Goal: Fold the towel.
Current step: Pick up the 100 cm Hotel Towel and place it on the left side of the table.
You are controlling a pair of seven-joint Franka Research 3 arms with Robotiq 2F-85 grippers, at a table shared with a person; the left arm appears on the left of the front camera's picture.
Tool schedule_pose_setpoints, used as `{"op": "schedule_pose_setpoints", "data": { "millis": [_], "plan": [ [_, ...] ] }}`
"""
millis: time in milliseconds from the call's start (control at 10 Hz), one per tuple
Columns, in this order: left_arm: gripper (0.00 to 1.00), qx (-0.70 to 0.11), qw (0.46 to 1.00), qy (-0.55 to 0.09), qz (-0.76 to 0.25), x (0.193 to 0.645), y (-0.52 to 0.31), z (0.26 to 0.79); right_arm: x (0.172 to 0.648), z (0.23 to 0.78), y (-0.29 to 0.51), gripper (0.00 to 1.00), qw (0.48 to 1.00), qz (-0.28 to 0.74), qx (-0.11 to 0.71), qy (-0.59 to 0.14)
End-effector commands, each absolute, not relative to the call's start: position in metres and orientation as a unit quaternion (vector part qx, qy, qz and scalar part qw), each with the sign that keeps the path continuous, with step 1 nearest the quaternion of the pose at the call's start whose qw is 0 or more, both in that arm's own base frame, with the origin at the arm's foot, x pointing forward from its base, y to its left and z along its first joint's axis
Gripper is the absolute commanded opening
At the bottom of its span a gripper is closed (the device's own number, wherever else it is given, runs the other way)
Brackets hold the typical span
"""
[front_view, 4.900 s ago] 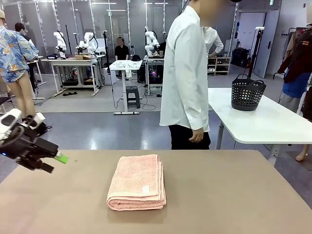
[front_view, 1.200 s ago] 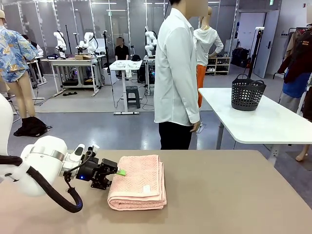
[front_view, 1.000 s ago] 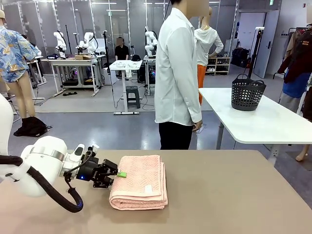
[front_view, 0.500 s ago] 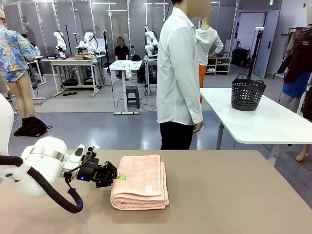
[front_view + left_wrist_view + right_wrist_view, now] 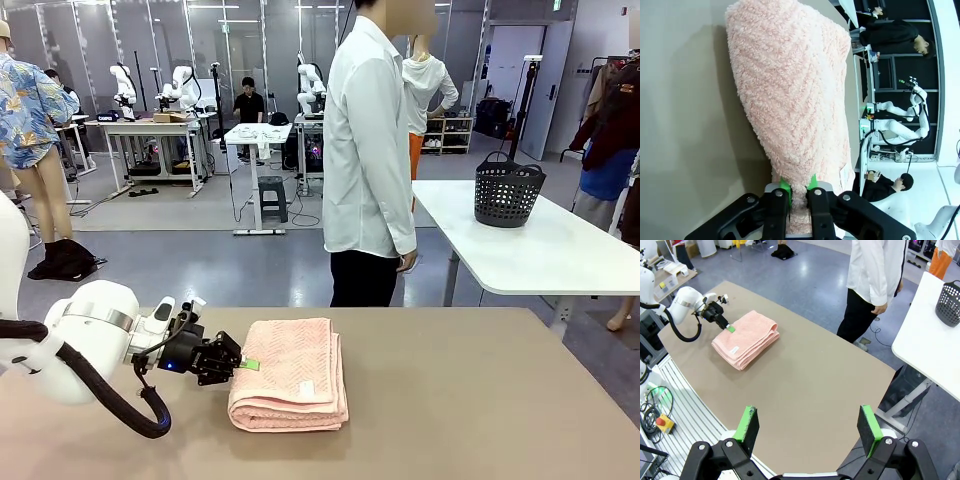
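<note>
The towel [image 5: 290, 375] lies folded in a thick stack on the brown table [image 5: 480, 400], a little left of the table's middle, with its rounded fold facing the robot's side and its small white label [image 5: 308, 387] showing on top near that front edge. From the right wrist camera the same stack [image 5: 745, 337] shows several layers along its side. The left gripper [image 5: 243, 363] lies low over the table at the towel's left edge, its jaws nearly together with the green pads against the cloth; in the left wrist view the 2 green pads [image 5: 784, 188] pinch a small bunch of the pink terry [image 5: 795, 105] between them, so it grips the towel's edge. The left arm [image 5: 85, 340] reaches in from the left, a black cable looping under it. The right gripper [image 5: 807, 432] hangs high above the table's near side, jaws spread wide and holding nothing. A person in a white shirt [image 5: 368, 150] stands at the far side of the table, side-on. Beyond, a black basket [image 5: 508, 190] sits on a white table [image 5: 560, 250]
</note>
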State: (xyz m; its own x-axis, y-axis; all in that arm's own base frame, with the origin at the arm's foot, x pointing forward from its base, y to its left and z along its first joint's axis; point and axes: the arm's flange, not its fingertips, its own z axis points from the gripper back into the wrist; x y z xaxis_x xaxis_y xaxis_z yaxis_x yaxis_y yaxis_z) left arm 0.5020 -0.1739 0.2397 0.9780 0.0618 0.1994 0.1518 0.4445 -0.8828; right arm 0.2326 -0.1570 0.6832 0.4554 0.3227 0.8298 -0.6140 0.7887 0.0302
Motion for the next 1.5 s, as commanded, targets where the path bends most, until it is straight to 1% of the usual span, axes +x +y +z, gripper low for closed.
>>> {"op": "schedule_pose_setpoints", "data": {
  "millis": [0, 200, 300, 400, 600, 700, 1000, 1100, 1400],
  "plan": [
    [0.00, -0.528, 0.843, -0.102, -0.023, 0.503, -0.173, 0.240, 0.233, 0.683, -0.157, 1.00, 0.837, 0.279, 0.165, -0.441],
    [0.00, -0.528, 0.843, -0.102, -0.023, 0.503, -0.173, 0.240, 0.233, 0.683, -0.157, 1.00, 0.837, 0.279, 0.165, -0.441],
    [0.14, -0.526, 0.844, -0.102, -0.026, 0.502, -0.174, 0.240, 0.233, 0.683, -0.157, 1.00, 0.837, 0.279, 0.165, -0.441],
    [0.13, -0.526, 0.843, -0.111, -0.031, 0.507, -0.159, 0.253, 0.233, 0.683, -0.157, 1.00, 0.837, 0.279, 0.165, -0.441],
    [0.13, -0.527, 0.847, -0.063, -0.028, 0.506, -0.129, 0.283, 0.233, 0.683, -0.157, 1.00, 0.837, 0.279, 0.165, -0.441],
    [0.13, -0.513, 0.855, -0.065, -0.031, 0.506, -0.113, 0.296, 0.233, 0.683, -0.157, 1.00, 0.837, 0.279, 0.165, -0.441],
    [0.13, -0.475, 0.873, -0.096, -0.055, 0.493, -0.053, 0.326, 0.233, 0.683, -0.157, 1.00, 0.837, 0.279, 0.165, -0.441],
    [0.13, -0.464, 0.876, -0.121, -0.050, 0.488, -0.021, 0.335, 0.233, 0.683, -0.157, 1.00, 0.837, 0.279, 0.165, -0.441],
    [0.13, -0.450, 0.881, -0.130, -0.066, 0.469, 0.060, 0.351, 0.233, 0.683, -0.157, 1.00, 0.837, 0.279, 0.165, -0.441]
  ]
}}
